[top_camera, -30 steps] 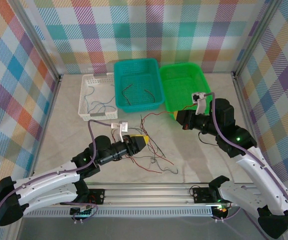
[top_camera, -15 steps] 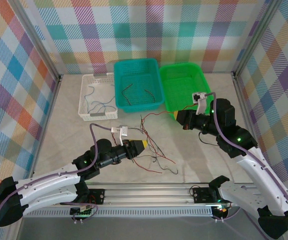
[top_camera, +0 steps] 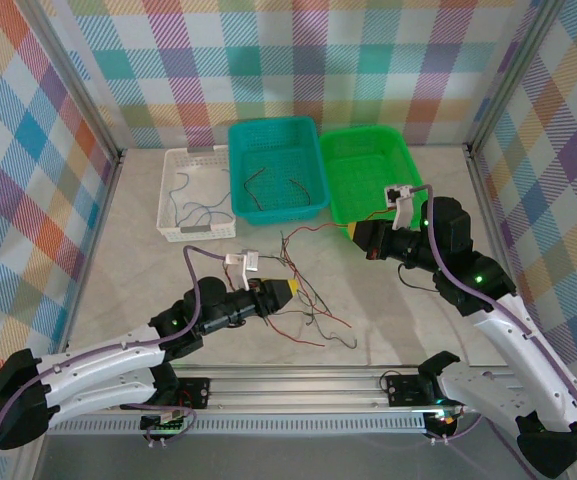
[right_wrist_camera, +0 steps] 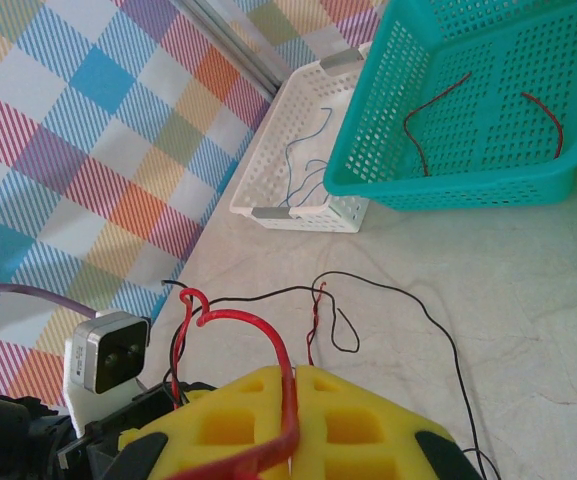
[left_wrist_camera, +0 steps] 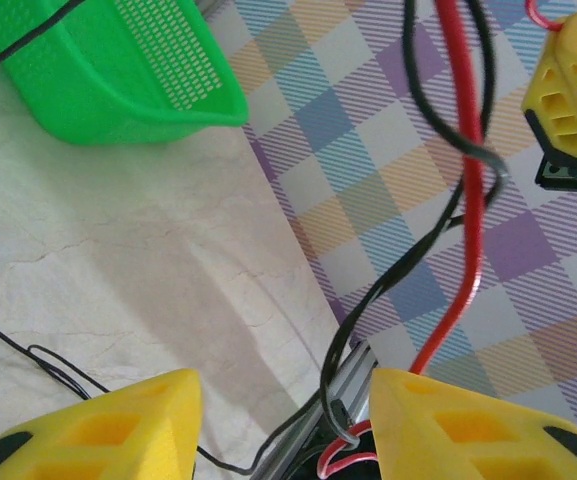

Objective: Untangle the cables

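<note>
Three rectangular plastic mesh baskets stand in a row at the far side of the pale, marbled table (top_camera: 128, 270): a white basket (top_camera: 196, 233) on the left holding several thin blue cables (right_wrist_camera: 303, 165), a teal basket (top_camera: 278, 213) in the middle holding two dark red cables (right_wrist_camera: 438, 115), and a green basket (top_camera: 363, 131) on the right. The remaining cables (top_camera: 308, 295), thin and limp, lie tangled on the table just near of the baskets. The right gripper (right_wrist_camera: 293, 385), its two yellow fingers pressed together, pinches one red cable (right_wrist_camera: 253, 320). The left gripper (left_wrist_camera: 283, 420) has its fingers spread, with that red cable and one black cable (left_wrist_camera: 408, 270) hanging loose just beyond their tips.
</note>
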Tool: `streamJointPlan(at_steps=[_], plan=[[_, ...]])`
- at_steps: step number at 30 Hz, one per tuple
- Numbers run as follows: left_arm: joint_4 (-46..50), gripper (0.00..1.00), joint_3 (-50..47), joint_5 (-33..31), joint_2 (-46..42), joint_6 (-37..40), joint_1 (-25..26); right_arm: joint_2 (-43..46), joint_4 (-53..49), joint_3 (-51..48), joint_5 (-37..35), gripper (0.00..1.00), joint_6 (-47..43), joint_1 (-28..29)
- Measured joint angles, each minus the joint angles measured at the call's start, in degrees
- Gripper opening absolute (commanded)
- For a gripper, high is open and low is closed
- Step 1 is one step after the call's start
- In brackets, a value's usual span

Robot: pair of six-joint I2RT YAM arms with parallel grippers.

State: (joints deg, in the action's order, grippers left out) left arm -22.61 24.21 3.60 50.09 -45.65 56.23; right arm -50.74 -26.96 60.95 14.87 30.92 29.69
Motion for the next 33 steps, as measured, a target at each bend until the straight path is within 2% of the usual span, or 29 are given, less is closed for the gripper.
streamJointPlan(at_steps=[9,23,26,31,33], plan=[[-0.09,0.43,0.02,-0.04,0.5,0.0,0.07,0.0,0.79,0.0,0.72,0.0,0.42,0.0],[-1.57,0.46,2.23,-0.02,4.72,-0.02,0.35,-0.07,3.06,-3.15,2.84,0.0,2.43,0.0],[-1.57,0.3,2.23,-0.07,5.07,-0.39,0.48,-0.09,3.41,-4.42,2.86,0.0,2.95,-0.04],[-1.55,0.12,2.23,-0.11,5.09,-0.17,0.81,-0.07,3.8,-4.72,2.82,0.0,2.97,-0.04],[-1.55,0.01,2.23,-0.24,5.07,-0.39,0.83,-0.07,3.91,-4.87,2.8,0.0,2.97,-0.04]])
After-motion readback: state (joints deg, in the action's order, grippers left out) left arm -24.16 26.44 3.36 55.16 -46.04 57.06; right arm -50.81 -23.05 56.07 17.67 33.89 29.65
